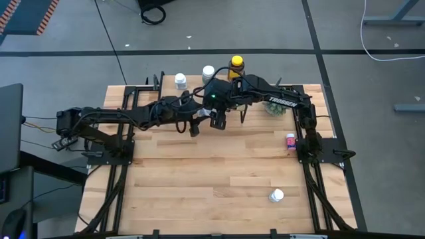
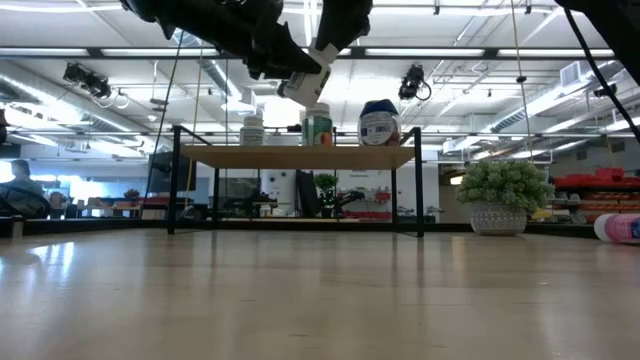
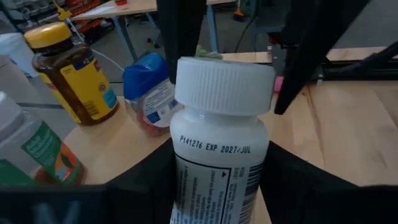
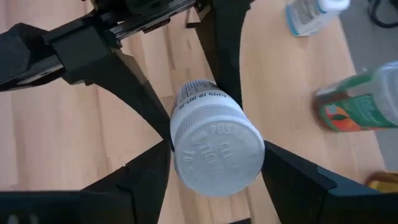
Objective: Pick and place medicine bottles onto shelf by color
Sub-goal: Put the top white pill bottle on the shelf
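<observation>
A white bottle with a white cap (image 3: pixel 217 149) is held in the air between both grippers, above the table in front of the shelf (image 2: pixel 300 157); it also shows in the low view (image 2: pixel 303 88). My left gripper (image 3: pixel 217 186) is shut on its body. My right gripper (image 4: pixel 217 180) is shut on its cap. On the shelf stand an amber yellow-capped bottle (image 3: pixel 68 68), a squat blue-lidded bottle (image 3: pixel 149 93) and a green-labelled bottle (image 3: pixel 31 149). A pink-labelled bottle (image 1: pixel 290 140) lies on the table at the right. Another white-capped bottle (image 1: pixel 276 195) sits near the front right. My left gripper pinches the bottle's labelled body (image 3: pixel 186 180) between its two fingers, below the cap, coming from the table's left. The bottle is lifted clear and tilted. My right gripper has the bottle's white cap (image 4: pixel 186 155) between its two fingers, one on each side of the cap's ribbed rim. The fingers come from above and from the cap end, along the bottle's axis. The bottle is clear of the table.
A green spiky potted plant (image 1: pixel 275 106) stands at the table's far right, beside the shelf (image 2: pixel 505 195). Another white bottle (image 1: pixel 180 80) stands at the far left of the shelf. The near half of the wooden table (image 1: pixel 199 186) holds little.
</observation>
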Robot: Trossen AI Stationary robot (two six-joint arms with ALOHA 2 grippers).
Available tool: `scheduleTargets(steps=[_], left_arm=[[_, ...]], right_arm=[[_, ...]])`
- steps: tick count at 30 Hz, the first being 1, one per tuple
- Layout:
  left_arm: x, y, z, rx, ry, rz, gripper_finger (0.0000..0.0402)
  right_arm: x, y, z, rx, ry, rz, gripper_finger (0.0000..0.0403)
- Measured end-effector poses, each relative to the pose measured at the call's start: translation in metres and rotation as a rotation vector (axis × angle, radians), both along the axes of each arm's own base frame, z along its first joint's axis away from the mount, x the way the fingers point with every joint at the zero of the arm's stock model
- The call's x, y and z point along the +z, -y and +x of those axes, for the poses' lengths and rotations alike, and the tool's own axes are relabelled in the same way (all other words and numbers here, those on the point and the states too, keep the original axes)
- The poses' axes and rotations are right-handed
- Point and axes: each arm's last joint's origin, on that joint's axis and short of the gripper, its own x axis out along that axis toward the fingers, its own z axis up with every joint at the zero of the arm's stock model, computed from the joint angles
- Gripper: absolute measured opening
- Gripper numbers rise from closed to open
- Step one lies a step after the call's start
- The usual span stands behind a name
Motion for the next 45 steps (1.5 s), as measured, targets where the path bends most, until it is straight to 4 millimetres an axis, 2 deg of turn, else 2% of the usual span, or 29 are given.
scheduleTargets(steps=[5,12,19,24,29,37,45], left_arm=[[0.001,-0.013,-0.002,0.055,0.029,-0.038,0.0186],[0.004,-0.028,-0.003,0.084,0.188,-0.097,0.0189],[-0.025,-0.029,-0.008,0.107,0.355,-0.109,0.0189],[-0.038,-0.03,-0.01,0.195,0.426,-0.044,0.0187],[-0.049,-0.032,-0.001,0.253,0.416,-0.064,0.0189],[-0.064,-0.025,0.02,0.397,0.386,-0.044,0.0188],[-0.08,-0.031,0.036,0.469,0.364,-0.059,0.0194]], right_arm=[[0.004,0.001,-0.004,-0.038,0.003,-0.05,0.0269],[0.029,-0.003,-0.027,-0.089,0.063,-0.066,0.0291],[0.053,-0.019,-0.051,-0.102,0.139,-0.046,0.0294],[0.06,-0.032,-0.058,-0.101,0.16,-0.077,0.0294],[0.06,-0.04,-0.058,-0.088,0.162,-0.091,0.0294],[0.06,-0.039,-0.058,-0.093,0.163,-0.094,0.0294],[0.059,-0.043,-0.059,-0.078,0.144,-0.096,0.0294]])
